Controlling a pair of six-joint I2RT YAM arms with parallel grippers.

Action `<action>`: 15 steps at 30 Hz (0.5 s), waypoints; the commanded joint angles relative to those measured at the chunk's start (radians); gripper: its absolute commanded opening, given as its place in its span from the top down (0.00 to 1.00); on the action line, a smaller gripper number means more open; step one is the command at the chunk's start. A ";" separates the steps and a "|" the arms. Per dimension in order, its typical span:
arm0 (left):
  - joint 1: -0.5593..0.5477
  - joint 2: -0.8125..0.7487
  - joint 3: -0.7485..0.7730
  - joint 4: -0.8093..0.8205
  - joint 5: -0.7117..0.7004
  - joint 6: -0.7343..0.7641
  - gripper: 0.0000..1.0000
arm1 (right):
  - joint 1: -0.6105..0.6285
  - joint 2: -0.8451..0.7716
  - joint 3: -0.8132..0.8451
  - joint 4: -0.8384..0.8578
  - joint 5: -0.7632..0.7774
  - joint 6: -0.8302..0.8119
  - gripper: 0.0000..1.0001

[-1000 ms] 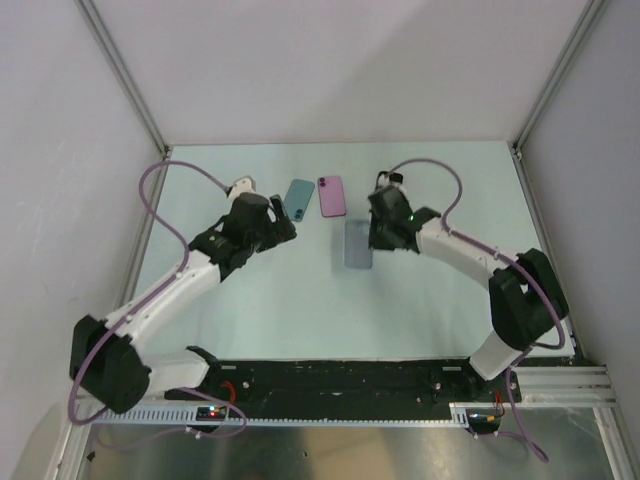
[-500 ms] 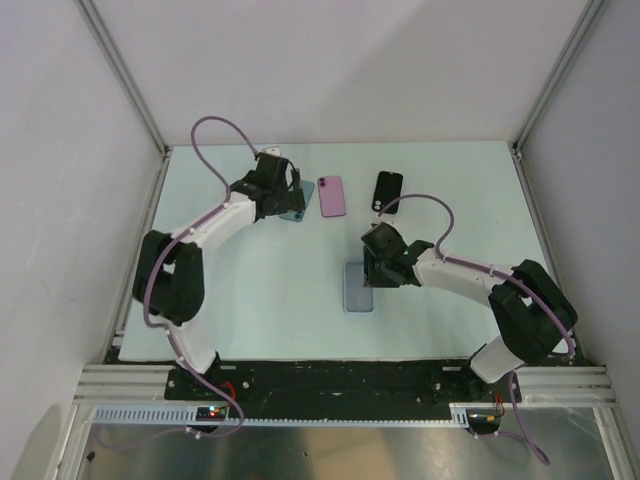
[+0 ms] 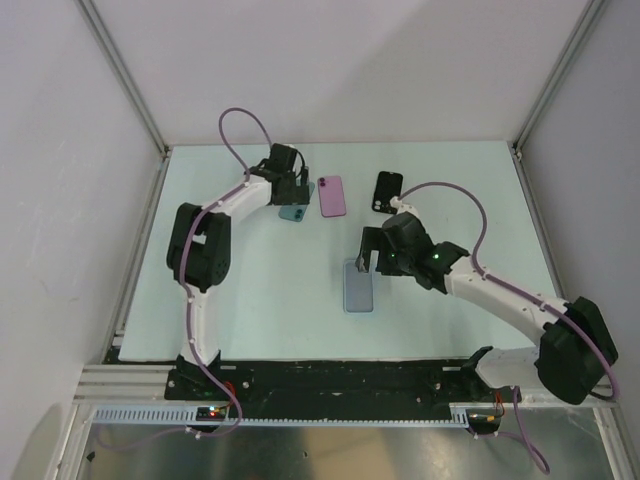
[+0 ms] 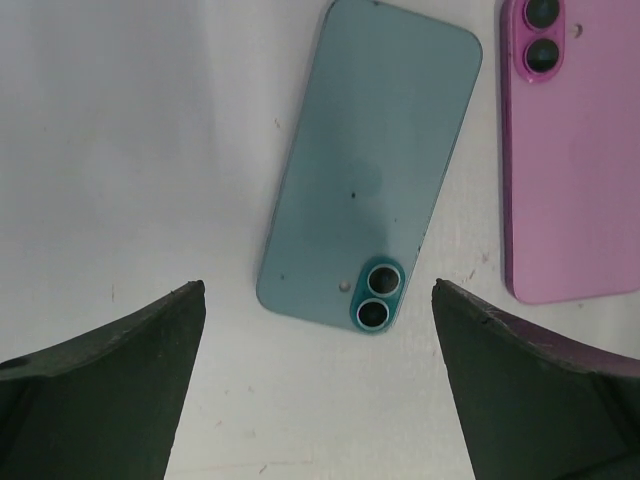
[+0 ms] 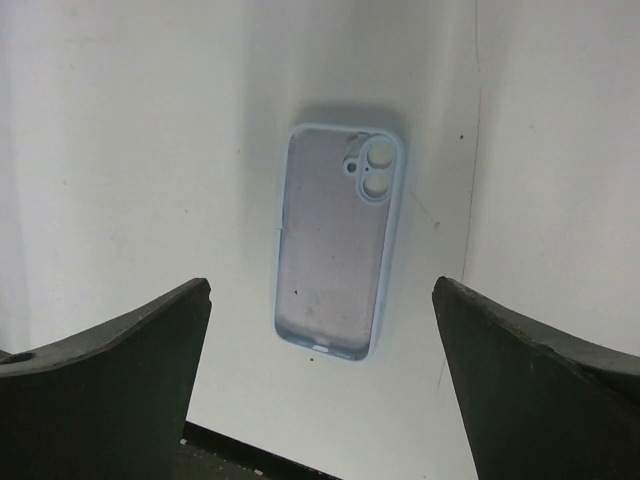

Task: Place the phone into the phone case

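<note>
**Left claw over the teal phone, with the empty case nearer under the right claw**

Nearest the arm bases, the pale blue phone case [image 5: 340, 240] lies hollow-side up on the bench [image 3: 260, 300]. The right claw [image 5: 322, 285] hangs over it, spread wide and holding nothing. Farther out, the left claw [image 4: 315, 288] is also spread and empty, above the teal phone [image 4: 370, 165], which lies back-up. The phone's long axis runs away from the claw, leaning slightly right, with the lens end closest and sitting between the two fingers. The left arm is much the nearer one, and I judge it should close across the phone's narrow width. A pink phone [image 4: 570, 150] lies just beside it, so crowding is a risk, and a black phone [image 3: 388, 190] sits farther right. The bench is pale and matte, with plain white walls [image 3: 350, 70] around it.
</note>
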 commanded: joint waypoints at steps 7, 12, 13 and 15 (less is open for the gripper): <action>0.019 0.123 0.205 -0.095 0.038 0.037 0.02 | -0.049 -0.130 0.006 -0.038 -0.008 -0.028 0.02; 0.019 0.145 0.230 -0.120 0.067 0.013 0.06 | -0.064 -0.148 0.006 -0.038 -0.020 -0.030 0.02; 0.019 0.147 0.233 -0.128 0.071 0.008 0.07 | -0.064 -0.151 0.006 -0.038 -0.023 -0.030 0.02; 0.019 0.149 0.236 -0.139 0.076 -0.006 0.08 | -0.067 -0.155 0.006 -0.039 -0.027 -0.028 0.02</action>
